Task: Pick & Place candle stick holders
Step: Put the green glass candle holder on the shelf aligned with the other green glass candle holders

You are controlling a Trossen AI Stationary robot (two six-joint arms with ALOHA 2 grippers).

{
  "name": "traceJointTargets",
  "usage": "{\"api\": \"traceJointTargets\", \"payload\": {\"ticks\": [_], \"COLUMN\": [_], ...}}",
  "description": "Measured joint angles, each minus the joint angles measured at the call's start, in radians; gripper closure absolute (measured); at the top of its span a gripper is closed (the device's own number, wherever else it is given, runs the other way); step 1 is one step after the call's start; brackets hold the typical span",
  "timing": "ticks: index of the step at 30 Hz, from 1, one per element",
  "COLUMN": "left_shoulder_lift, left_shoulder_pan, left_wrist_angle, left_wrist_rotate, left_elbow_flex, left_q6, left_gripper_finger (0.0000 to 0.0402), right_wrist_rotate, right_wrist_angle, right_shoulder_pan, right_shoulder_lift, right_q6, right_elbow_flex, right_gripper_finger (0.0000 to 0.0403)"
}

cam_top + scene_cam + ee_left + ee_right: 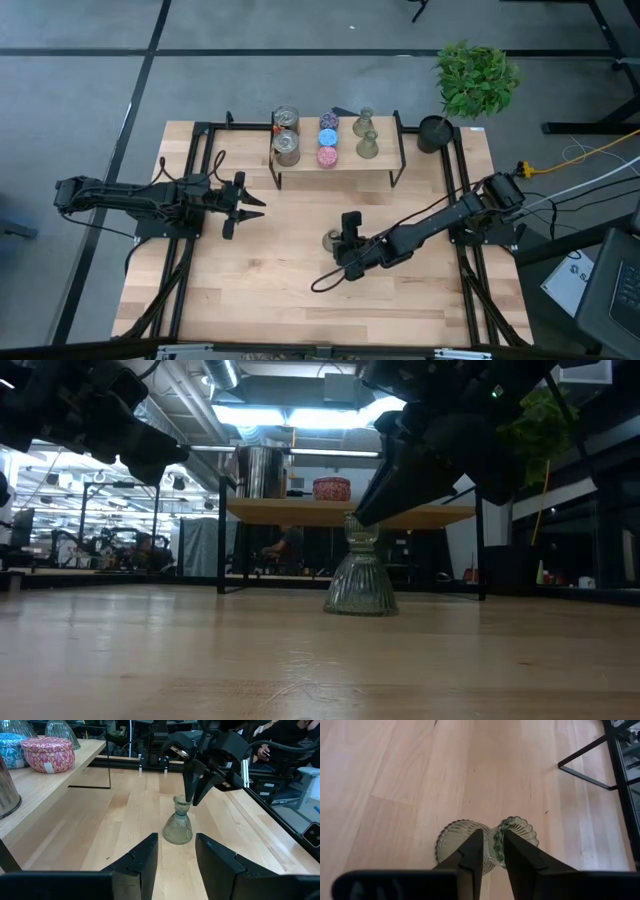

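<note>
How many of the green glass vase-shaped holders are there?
3. Two stand on the shelf at its right end; one stands on the table with the right end effector at its neck.

Eight holders in all — two silvery cans (286,134) at the shelf's left end, three speckled round ones (328,138) in purple, blue and pink at its middle, and three green vase shapes. Two of the vases (365,135) stand at the shelf's right end; the third vase (331,240) stands alone on the table nearer in. One shelf (336,166), one potted plant (470,85) at the far right corner, and two arms — each with one gripper, left (244,205) and right (350,232).
</note>
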Motion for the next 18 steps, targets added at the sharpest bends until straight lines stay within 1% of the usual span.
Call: {"api": "traceJointTargets", "payload": {"ticks": [6, 12, 18], "left_shoulder_lift": [0.0, 0.0, 0.0], "left_shoulder_pan": [0.0, 0.0, 0.0], "left_wrist_angle": [0.0, 0.0, 0.0], "left_wrist_rotate": [0.0, 0.0, 0.0], "left_elbow_flex": [0.0, 0.0, 0.0], "left_q6": [0.0, 0.0, 0.0], "left_gripper_finger": [0.0274, 0.0274, 0.0274], "right_wrist_rotate": [-0.019, -0.137, -0.18], "right_wrist_angle": [0.002, 0.009, 0.011], "right_shoulder_pan": [-0.007, -0.045, -0.059], "right_shoulder_lift": [0.001, -0.002, -0.002], "right_q6": [0.021, 0.098, 0.113], "right_elbow_flex": [0.0, 0.001, 0.002], "right_gripper_finger": [0.0305, 0.0299, 0.03]}}
